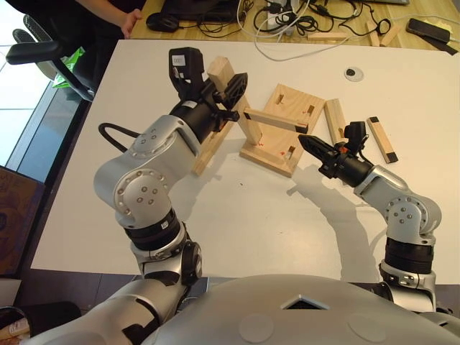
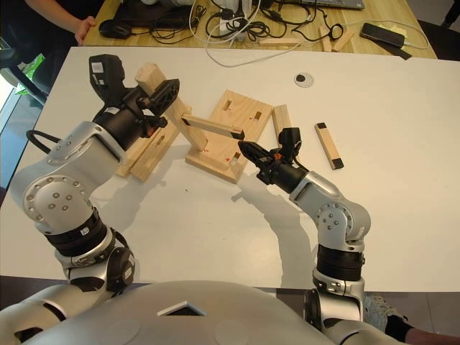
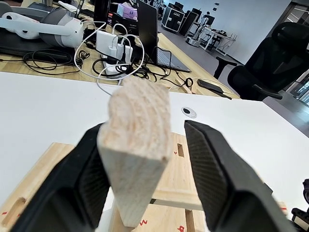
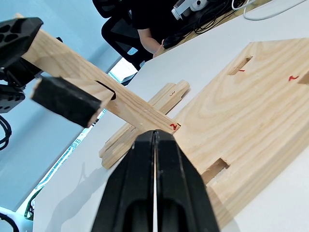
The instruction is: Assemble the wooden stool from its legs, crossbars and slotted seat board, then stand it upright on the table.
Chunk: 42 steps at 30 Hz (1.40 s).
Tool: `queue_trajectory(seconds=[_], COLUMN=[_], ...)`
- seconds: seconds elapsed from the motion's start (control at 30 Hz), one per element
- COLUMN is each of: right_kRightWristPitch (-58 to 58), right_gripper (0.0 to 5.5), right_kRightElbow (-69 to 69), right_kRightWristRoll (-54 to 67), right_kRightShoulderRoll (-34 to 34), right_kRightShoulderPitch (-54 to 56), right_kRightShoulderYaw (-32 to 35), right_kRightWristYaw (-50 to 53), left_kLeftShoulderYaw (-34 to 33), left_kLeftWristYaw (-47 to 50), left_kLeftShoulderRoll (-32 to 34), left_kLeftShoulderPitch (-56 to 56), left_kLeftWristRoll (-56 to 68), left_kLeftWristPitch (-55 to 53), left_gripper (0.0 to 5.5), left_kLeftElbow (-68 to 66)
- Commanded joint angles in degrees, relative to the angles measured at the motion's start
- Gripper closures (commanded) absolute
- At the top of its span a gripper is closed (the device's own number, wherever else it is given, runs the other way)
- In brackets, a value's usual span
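So on the left, the left gripper has its jaws spread a bit wider than the leg sitting between them. One pad touches the wood and there's a gap at the other, so it looks like a loose hold to me. The leg slants down away from that gripper, with its foot at the seat board lying on the counter. A crossbar sticks out sideways from the leg, and here's the bit that matters: its long axis points pretty much straight at the right gripper, dark free end nearest those tips. That gripper's pinched fully closed, holding nothing, just off the board's edge, so it's clearly the closer arm.
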<state>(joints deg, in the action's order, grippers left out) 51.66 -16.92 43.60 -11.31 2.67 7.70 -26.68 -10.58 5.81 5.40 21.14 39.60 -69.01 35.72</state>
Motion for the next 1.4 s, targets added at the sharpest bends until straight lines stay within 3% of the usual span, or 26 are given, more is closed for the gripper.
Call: queue_trajectory(seconds=[0.03,0.3,0.43,0.6,0.7,0.87,1.03,1.4], right_kRightWristPitch=[0.16,-0.42,-1.47,-2.93,-5.59,-14.43,-18.37,-19.70], right_gripper=[5.50,5.50,5.50,5.50,5.50,5.50,5.50,5.50], right_kRightElbow=[0.39,-0.11,-2.13,-4.01,-3.23,2.86,5.67,5.09], right_kRightWristRoll=[0.64,0.34,0.20,3.50,5.51,0.54,-1.28,-1.83], right_kRightShoulderRoll=[-0.42,-0.55,-0.28,0.66,2.23,2.20,1.47,1.96], right_kRightShoulderPitch=[0.84,0.68,-0.25,-3.50,-2.98,2.30,4.52,3.75], right_kRightShoulderYaw=[0.07,-0.02,1.59,10.26,17.14,23.07,23.47,21.67], right_kRightWristYaw=[0.57,0.89,3.28,8.61,14.65,24.10,25.97,26.34], left_kLeftShoulderYaw=[0.83,3.02,1.22,-4.86,-4.94,3.46,10.71,17.84], left_kLeftWristYaw=[-0.52,-5.10,-8.44,-8.09,-8.33,-18.30,-27.59,-39.97], left_kLeftShoulderRoll=[1.21,4.91,8.40,10.29,15.15,27.47,34.77,38.57], left_kLeftShoulderPitch=[0.36,-0.24,-2.07,-3.07,-2.81,-5.37,-4.48,-6.65], left_kLeftWristRoll=[-1.35,-2.92,-4.88,-9.79,-13.92,-19.32,-24.64,-29.18], left_kLeftWristPitch=[0.65,5.75,12.19,22.61,20.79,16.84,20.41,26.23], left_gripper=[2.63,1.44,1.44,1.44,1.44,1.44,0.64,0.64], left_kLeftElbow=[0.49,2.64,3.53,0.39,-7.14,-20.73,-28.99,-31.46])
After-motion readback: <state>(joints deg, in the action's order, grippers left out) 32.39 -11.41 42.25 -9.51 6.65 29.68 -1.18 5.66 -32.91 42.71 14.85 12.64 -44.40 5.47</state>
